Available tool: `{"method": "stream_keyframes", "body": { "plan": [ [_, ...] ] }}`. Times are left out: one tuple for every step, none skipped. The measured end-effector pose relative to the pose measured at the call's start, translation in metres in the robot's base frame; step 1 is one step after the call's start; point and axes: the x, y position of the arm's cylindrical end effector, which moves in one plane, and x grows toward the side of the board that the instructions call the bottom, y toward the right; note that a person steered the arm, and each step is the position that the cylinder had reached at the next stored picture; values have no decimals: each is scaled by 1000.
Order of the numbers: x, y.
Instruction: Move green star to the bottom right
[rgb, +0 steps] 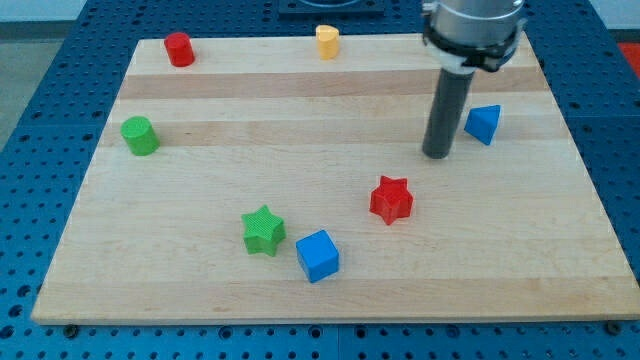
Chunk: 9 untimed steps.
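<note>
My tip (436, 155) rests on the table (300, 130), in the right half and above the middle of the view. The arm ends in a plain dark rod; it is no gripper, with no jaws to spread or press together, and it holds nothing.

Nearest to my tip is the blue triangle (483, 123), just beside it toward the view's right and slightly toward the top, not touching. Next comes the red star (391, 199), near my tip, toward the view's bottom and a little left, with bare wood between them.

Farther off, the blue cube (318, 255) lies down and to the left of my tip, beyond the red star. The yellow block (327, 41) sits about as far away, up and to the left, near the table's top edge.

The green star (264, 230) is well apart from my tip, toward the view's bottom left, just beside the blue cube's upper left; whether the two touch I cannot tell.

Farthest are the red cylinder (179, 48), up at the top left, and the green cylinder (139, 135), far left and roughly level with my tip.
</note>
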Motion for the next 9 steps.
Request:
{"method": "stream_keyframes", "body": {
  "plan": [
    [0,-31],
    [25,-35],
    [33,-35],
    [30,-52],
    [15,-117],
    [14,-203],
    [46,-284],
    [108,-268],
    [102,-223]
  ]
}}
